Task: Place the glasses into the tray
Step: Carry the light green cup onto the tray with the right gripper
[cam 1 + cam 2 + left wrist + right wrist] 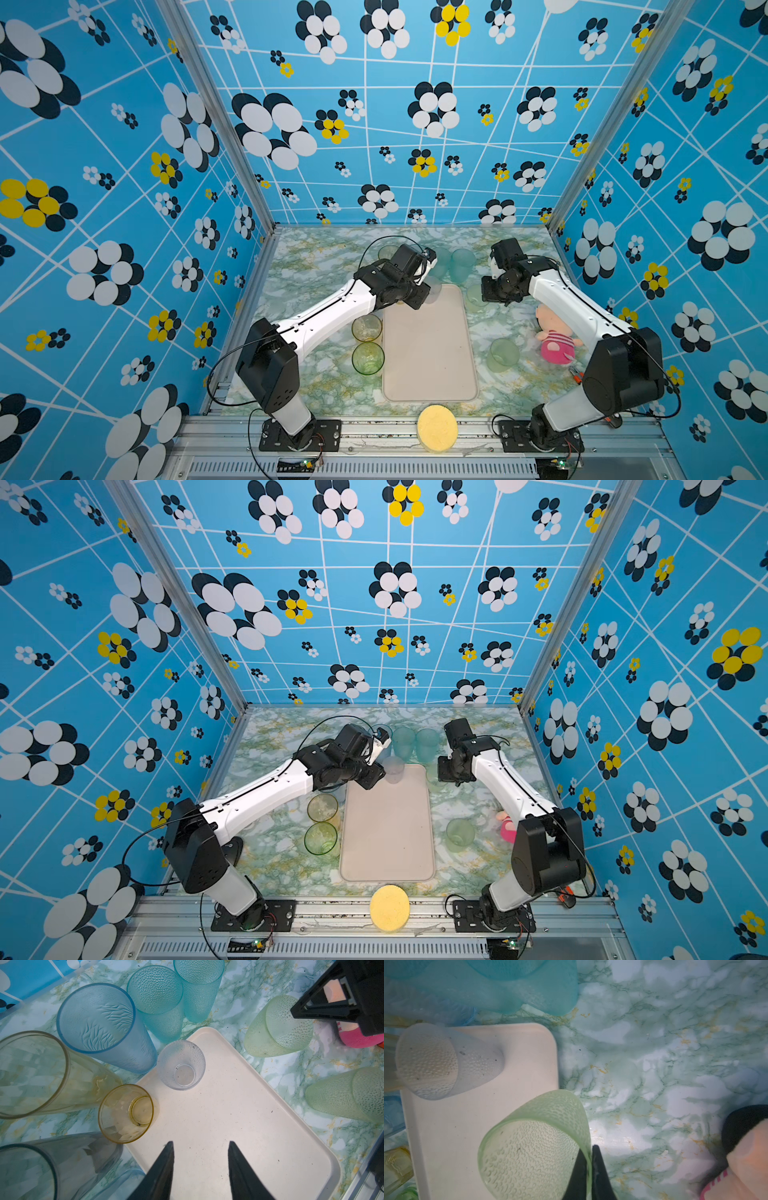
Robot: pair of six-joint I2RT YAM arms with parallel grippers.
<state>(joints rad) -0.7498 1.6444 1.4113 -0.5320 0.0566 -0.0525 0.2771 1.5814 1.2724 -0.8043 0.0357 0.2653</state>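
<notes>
The tray [428, 357] lies lengthwise at the middle of the worktop [316, 266]. One clear tumbler [181, 1065] stands upright on it, at the middle of its far edge, and a small amber glass in its far left corner. The left claw [201, 1144] hangs over the tray with its jaws apart and nothing between them. The right claw [588, 1149] is closed on the wall of a pale green tumbler [533, 1147], one finger inside the rim and one outside. This glass is just beside the tray's far right edge; whether it is lifted off the worktop cannot be told. Two teal tumblers [462, 259] stand beyond the tray's far end. An amber tumbler [367, 327] and a green tumbler [368, 358] stand just left of the tray. A second pale green tumbler [503, 353] stands to its right, off it.
</notes>
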